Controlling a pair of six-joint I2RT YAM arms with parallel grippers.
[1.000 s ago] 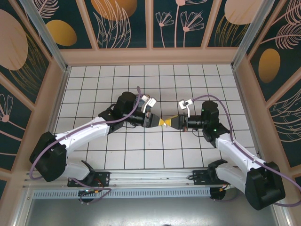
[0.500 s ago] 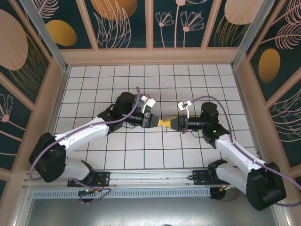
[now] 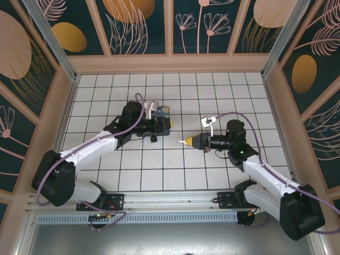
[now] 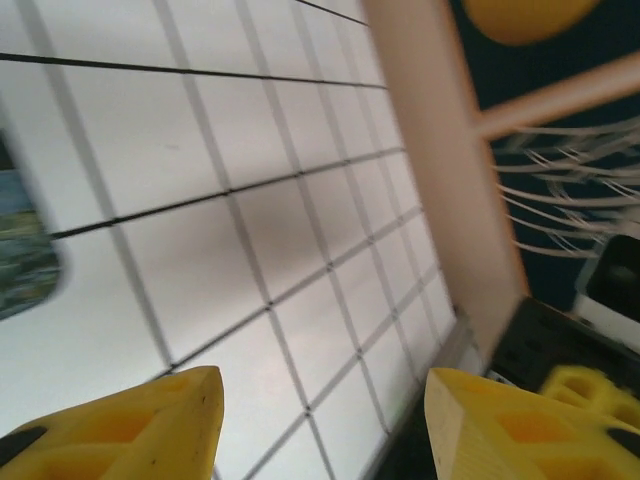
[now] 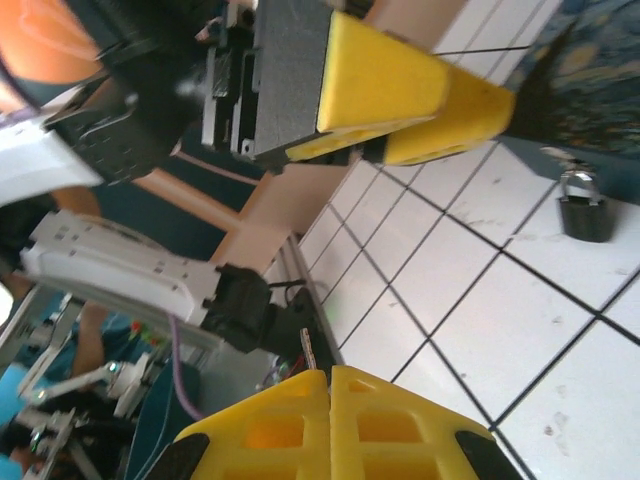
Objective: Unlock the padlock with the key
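R gripper [image 5: 328,374] clamped on key [image 5: 307,352]; L gripper [image 4: 322,392] apart; padlock [image 5: 585,212] dark, silver shackle.

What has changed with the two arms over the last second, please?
The left gripper pulled back to the left, away from the right gripper, and is open. The right gripper stayed about where it was, shut on the key. The padlock lies on the tiles.

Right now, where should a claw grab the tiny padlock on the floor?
Grab the padlock by its dark body, pinching across its sides and coming down from above. The body is the chunky part, while the thin shackle would likely slip. The open left claw is free for it; the right claw is shut on the key.
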